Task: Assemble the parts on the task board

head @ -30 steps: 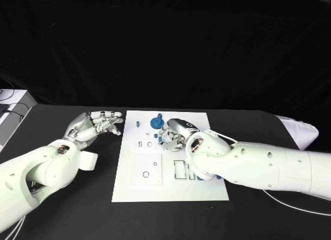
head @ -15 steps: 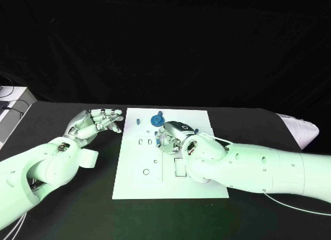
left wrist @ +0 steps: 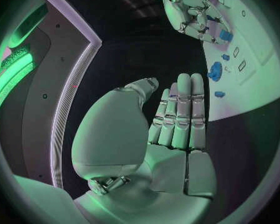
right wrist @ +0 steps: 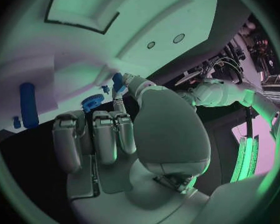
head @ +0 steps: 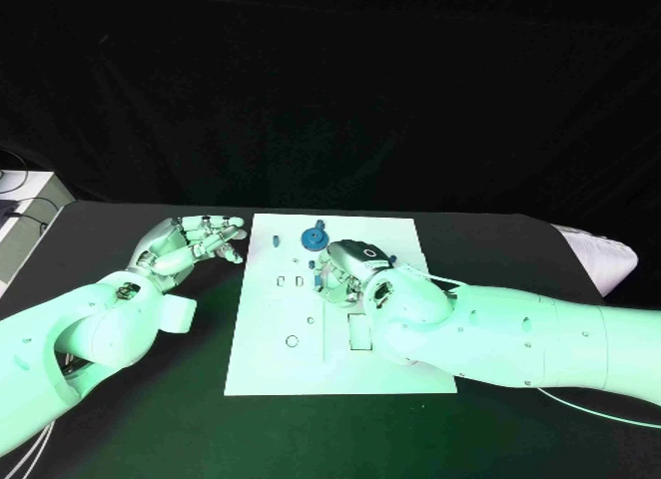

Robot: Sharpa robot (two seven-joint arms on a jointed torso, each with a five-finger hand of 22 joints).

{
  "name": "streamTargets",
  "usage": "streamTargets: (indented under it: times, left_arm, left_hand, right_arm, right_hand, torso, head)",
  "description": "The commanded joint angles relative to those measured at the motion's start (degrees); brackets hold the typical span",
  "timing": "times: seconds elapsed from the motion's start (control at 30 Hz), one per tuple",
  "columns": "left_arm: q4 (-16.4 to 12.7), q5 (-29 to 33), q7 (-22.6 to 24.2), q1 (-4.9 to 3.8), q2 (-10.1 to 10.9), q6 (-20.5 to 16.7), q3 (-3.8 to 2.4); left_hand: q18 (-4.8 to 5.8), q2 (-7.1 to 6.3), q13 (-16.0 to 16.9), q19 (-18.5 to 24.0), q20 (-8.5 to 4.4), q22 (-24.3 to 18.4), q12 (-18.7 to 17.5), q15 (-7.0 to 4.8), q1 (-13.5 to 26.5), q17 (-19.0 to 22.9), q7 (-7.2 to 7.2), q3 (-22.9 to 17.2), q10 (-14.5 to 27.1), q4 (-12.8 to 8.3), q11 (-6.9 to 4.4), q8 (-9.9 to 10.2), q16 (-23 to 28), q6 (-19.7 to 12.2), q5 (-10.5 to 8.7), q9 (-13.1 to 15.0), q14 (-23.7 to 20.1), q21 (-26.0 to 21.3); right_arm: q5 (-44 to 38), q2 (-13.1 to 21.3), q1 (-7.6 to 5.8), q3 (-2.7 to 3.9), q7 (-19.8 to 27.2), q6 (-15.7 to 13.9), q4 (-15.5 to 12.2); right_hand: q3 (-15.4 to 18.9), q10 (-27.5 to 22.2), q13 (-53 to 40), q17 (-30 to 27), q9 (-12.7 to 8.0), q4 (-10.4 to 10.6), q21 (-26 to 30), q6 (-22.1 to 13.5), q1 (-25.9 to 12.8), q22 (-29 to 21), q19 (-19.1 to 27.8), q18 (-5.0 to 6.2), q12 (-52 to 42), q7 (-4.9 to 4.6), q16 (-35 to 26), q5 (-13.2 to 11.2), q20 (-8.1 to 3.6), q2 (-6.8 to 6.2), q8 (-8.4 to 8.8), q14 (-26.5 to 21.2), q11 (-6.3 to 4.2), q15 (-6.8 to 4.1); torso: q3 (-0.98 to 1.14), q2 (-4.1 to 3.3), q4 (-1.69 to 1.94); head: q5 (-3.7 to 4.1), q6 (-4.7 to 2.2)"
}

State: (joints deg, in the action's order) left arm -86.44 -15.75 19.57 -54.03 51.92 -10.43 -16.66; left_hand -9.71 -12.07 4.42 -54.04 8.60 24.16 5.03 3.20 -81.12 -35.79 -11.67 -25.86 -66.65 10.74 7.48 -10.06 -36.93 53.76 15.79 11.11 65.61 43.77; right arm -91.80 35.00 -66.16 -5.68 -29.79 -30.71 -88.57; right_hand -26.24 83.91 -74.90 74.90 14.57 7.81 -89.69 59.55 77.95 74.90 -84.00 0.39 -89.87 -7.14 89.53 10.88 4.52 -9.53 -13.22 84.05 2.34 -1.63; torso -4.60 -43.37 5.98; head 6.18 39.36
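Over the task board [head: 274, 329] mid-section, the right hand [head: 353, 269] is pinching a small blue part [right wrist: 117, 81] at its fingertips, just nr the blue gear [head: 314, 238] at the board's far end. Left hand [head: 187, 247] is hovering beside the board's left edge, fingers apart, holding nothing.

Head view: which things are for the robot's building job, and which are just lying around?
For the job:
task board
blue gear on the board
small blue part, pinched in the right hand
left hand, holding nothing, beside the board

Just lying about:
white box at the table's left edge
pale object at the table's right edge
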Motion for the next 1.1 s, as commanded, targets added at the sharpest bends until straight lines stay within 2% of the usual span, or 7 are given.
streamTargets:
  times: [0.03,0.37,0.97,1.1]
  left_arm:
    - [-0.05,-0.15,0.20,0.03,-0.09,0.33,-0.04]
    - [0.04,-0.15,0.15,0.07,-0.12,0.48,-0.04]
    - [0.19,-0.16,0.04,0.16,-0.26,0.66,-0.05]
    - [0.29,-0.18,0.02,0.21,-0.31,0.72,-0.05]
  left_hand:
    - [-0.71,-0.14,-0.06,0.53,0.07,0.05,-0.16,-0.04,0.45,0.08,-0.01,0.01,0.17,-0.11,0.05,0.28,-0.22,0.07,-0.31,0.08,-0.13,0.33]
    - [-0.71,-0.14,-0.06,0.53,0.07,0.05,-0.16,-0.04,0.45,0.08,-0.01,0.01,0.17,-0.11,0.05,0.28,-0.22,0.07,-0.31,0.08,-0.13,0.33]
    - [-0.71,-0.14,-0.06,0.53,0.07,0.05,-0.16,-0.04,0.45,0.08,-0.01,0.01,0.17,-0.11,0.05,0.28,-0.22,0.07,-0.31,0.08,-0.13,0.33]
    - [-0.73,-0.11,-0.07,0.59,0.10,0.04,-0.15,-0.03,0.64,0.09,0.00,0.02,0.25,-0.05,0.04,0.30,-0.31,0.02,-0.29,0.11,-0.14,0.37]
  right_arm:
    - [-2.96,0.07,0.07,0.00,-1.50,-0.53,0.03]
    - [-4.14,-0.06,0.12,0.02,-1.87,-1.02,0.46]
    - [-3.87,-0.99,0.57,0.02,-2.18,0.25,2.57]
    - [-3.68,-0.99,0.59,0.02,-2.08,0.29,2.72]
  right_hand:
    - [0.03,6.09,-15.10,12.66,2.39,0.14,-0.31,0.97,-0.85,15.10,-6.00,-0.39,-0.13,0.64,-0.13,0.34,-0.48,0.17,-0.45,5.42,-0.32,-0.31]
    - [0.06,6.09,-15.10,12.60,2.40,0.19,-0.31,0.93,-1.00,15.10,-6.00,-0.39,-0.13,0.65,-0.15,0.35,-0.49,0.09,-0.49,5.41,-0.33,-0.31]
    - [0.32,6.09,-15.10,12.52,2.46,0.75,-0.31,0.34,-2.35,15.10,-6.00,-0.39,-0.13,0.53,-0.17,0.11,-0.47,-0.71,-0.60,5.39,-0.25,-0.27]
    - [0.71,6.09,-15.10,12.40,2.30,1.14,-0.31,-0.73,-3.21,15.10,-6.00,-0.39,-0.13,0.16,-0.21,0.70,-0.34,-1.79,-0.29,5.37,0.05,-0.05]
  torso:
    - [0.02,-0.01,0.06]
    - [-0.03,-0.02,0.06]
    - [-0.13,0.03,0.04]
    - [-0.07,0.05,0.01]
  head:
    - [0.01,0.04]
    - [0.08,0.06]
    - [0.08,0.17]
    - [0.04,0.18]
